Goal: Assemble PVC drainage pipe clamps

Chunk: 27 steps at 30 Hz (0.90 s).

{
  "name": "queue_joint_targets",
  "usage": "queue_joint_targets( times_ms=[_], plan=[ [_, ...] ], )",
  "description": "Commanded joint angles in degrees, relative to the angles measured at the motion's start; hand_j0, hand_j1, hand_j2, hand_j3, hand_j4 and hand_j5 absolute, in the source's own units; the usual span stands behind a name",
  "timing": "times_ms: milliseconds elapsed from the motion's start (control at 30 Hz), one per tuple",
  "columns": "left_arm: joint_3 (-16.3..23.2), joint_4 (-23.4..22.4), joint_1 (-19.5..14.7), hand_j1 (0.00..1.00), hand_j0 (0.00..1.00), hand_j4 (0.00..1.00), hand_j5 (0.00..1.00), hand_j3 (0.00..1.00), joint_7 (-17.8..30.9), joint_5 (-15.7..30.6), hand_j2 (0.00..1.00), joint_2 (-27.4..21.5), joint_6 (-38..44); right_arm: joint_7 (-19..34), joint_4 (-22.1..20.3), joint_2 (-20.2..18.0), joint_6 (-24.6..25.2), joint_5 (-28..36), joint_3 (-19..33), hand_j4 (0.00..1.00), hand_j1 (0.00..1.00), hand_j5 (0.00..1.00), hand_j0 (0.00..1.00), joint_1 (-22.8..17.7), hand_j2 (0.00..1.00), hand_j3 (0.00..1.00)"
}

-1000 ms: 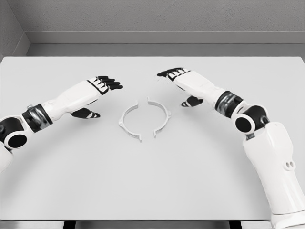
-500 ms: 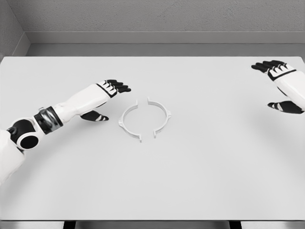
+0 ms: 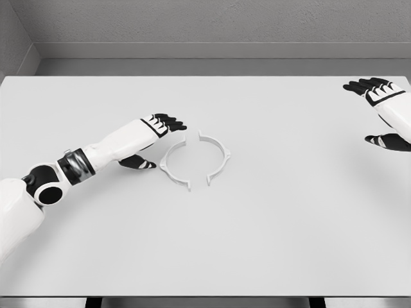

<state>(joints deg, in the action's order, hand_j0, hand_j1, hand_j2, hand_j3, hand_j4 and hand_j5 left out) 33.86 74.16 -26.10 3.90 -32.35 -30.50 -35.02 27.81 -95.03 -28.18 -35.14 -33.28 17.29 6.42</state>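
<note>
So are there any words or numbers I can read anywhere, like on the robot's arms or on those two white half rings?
None: no words, numbers, labels or signs show anywhere.
The left clamp half and right clamp half are plain white.
The table is blank.
The left hand and right hand show only black and white parts, no lettering.

I have only one view, from the camera on my head. It looks forward and down on the white bench, from rather near, so the bench fills almost the whole picture. At the top I see the grey wall behind its far edge.
</note>
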Motion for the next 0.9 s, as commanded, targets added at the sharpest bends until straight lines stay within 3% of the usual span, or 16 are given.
queue_joint_targets(
  times_ms=[0, 867],
  plan=[
    [-0.02, 0.02, 0.0, 1.0, 1.0, 1.0, 1.0, 1.0, -0.03, 0.44, 1.0, 0.53, 0.02, -0.04, -0.24, -0.03, 0.14, 0.5, -0.24, 1.0, 1.0, 1.0, 1.0, 0.0, 1.0, 1.0],
    [-0.11, -1.21, -0.09, 1.0, 1.0, 1.0, 1.0, 1.0, -0.03, 0.36, 1.0, 4.22, 0.02, -0.04, -0.33, 0.5, 0.14, 0.5, -0.33, 1.0, 1.0, 1.0, 1.0, 0.09, 1.0, 1.0]
  ],
)
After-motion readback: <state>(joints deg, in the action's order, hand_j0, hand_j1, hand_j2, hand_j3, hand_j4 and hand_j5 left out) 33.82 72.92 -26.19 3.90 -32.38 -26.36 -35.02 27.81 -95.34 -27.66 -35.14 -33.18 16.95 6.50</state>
